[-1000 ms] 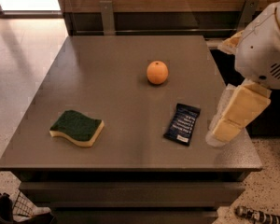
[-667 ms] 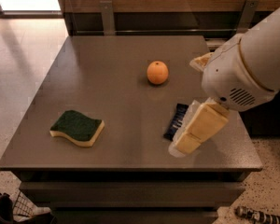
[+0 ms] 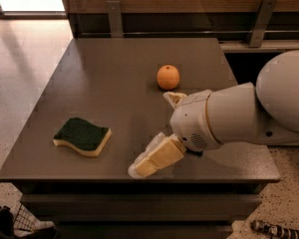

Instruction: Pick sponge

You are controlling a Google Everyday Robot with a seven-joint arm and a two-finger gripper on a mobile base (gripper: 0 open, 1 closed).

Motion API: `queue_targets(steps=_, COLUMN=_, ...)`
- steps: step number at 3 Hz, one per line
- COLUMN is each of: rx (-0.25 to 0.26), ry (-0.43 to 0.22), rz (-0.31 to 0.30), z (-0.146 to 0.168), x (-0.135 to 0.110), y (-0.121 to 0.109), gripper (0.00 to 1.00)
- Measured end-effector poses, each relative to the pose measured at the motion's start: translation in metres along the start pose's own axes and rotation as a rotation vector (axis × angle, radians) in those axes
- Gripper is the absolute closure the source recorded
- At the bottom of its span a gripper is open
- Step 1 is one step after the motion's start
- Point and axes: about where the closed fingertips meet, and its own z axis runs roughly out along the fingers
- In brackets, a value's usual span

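Note:
The sponge (image 3: 82,136) lies flat on the dark table (image 3: 114,73) near its front left corner, with a dark green top over pale yellow foam and wavy edges. My gripper (image 3: 141,167), with tan foam-like pads, hangs low over the table's front edge, pointing left toward the sponge. It is about a hand's width to the right of the sponge and does not touch it. The white arm (image 3: 239,116) reaches in from the right.
An orange (image 3: 168,76) sits on the table behind the arm. A wooden wall with metal brackets (image 3: 114,18) runs along the table's back edge. Objects lie on the floor at the front left (image 3: 10,223) and front right (image 3: 271,229).
The arm has swung from the table's right edge leftward and forward, bringing the gripper much closer to the sponge. It now hides the dark packet that lay right of centre.

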Motion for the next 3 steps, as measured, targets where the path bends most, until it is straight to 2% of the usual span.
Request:
queue_targets(steps=1, rx=0.002, ry=-0.039, rz=0.01, z=0.001, x=-0.012, y=0.001, gripper=0.0)
queue_targets(steps=2, rx=0.002, ry=-0.033, rz=0.006, z=0.001, x=-0.011, y=0.001, gripper=0.0)
queue_targets(steps=3, rx=-0.011, ry=-0.033, rz=0.007, z=0.017, x=-0.009, y=0.006, gripper=0.0)
